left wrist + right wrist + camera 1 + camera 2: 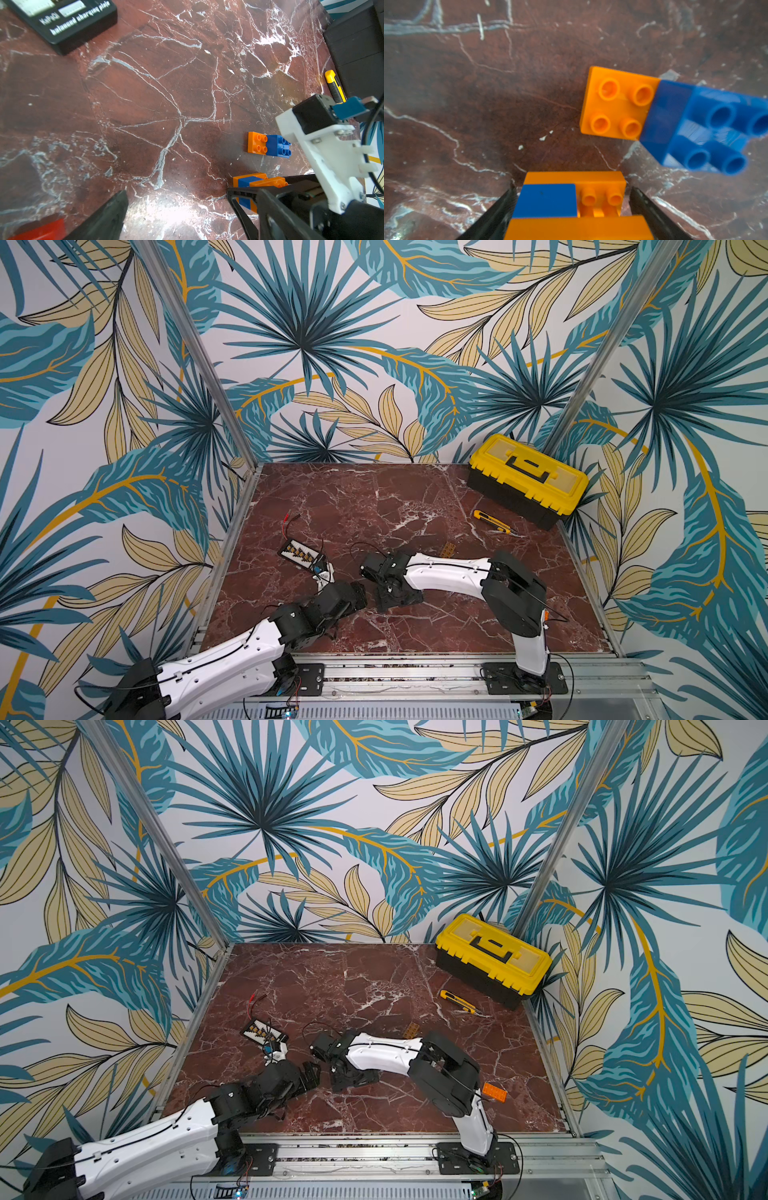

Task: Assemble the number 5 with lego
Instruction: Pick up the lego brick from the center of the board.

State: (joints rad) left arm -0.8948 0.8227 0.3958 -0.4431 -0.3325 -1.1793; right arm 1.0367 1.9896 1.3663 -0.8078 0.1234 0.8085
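Two white-and-black robot arms reach in from the near edge of a red marble table (436, 626). A loose orange brick (494, 1092) lies on the right side, close to the right arm's elbow. Near the middle, the left gripper (355, 594) hangs low over the table, jaws spread wide with nothing between them. Just beside it, the right gripper (572, 188) has its black fingers (500, 209) closed against the sides of an orange-and-blue lego stack (577, 228). Just beyond the stack, a flat orange plate (616, 104) lies studs up with a blue square brick (708, 133) fixed on one end. Farther left sits a black charging board (301, 553). An orange oblong (448, 549) lies behind the right arm. Far right are a yellow utility knife (492, 521) and, in the corner, a yellow-and-black toolbox (528, 479).
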